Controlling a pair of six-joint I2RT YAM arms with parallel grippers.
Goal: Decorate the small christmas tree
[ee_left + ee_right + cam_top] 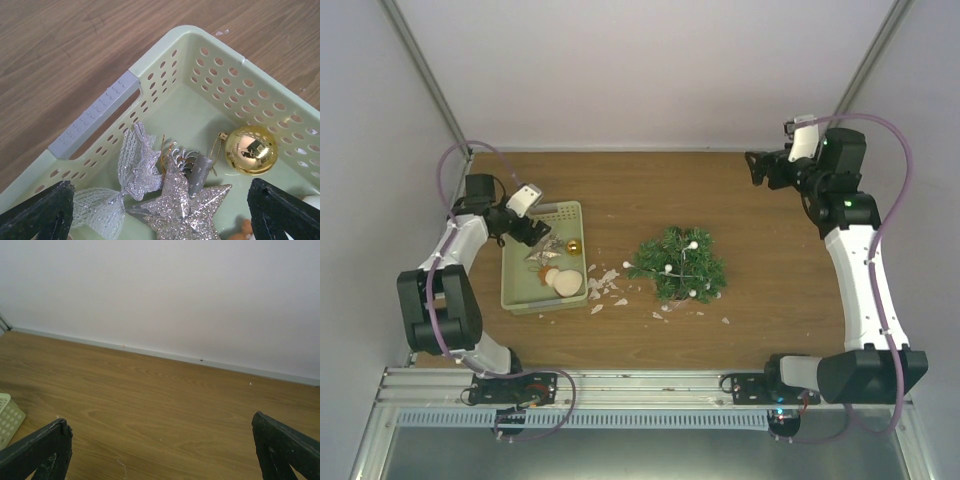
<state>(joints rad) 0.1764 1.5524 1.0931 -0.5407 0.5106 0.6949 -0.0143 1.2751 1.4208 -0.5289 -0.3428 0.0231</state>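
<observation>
Small christmas tree (678, 264) at centre of tabletop (770, 300).
Left gripper (159, 192) spread wide above glitter star (180, 212) and gold ball (250, 150) in pale green tray (165, 42), at 9 o'clock from tree; right gripper (160, 422) equally wide, at 1 o'clock, well apart.

This is a robotics lab test cell, not a lived-in room. A wood-grain table (760, 200) is boxed in by blank white walls (650, 70) at 9, 12 and 3 o'clock, with bare metal posts (429, 80) at the far corners. At 6 o'clock a slotted aluminium rail (640, 385) carries the left arm (435, 300) and right arm (865, 270), looped with pink cables (442, 178). The only props are a tree (678, 263) at centre and a tray (507, 280) at 9 o'clock.
</observation>
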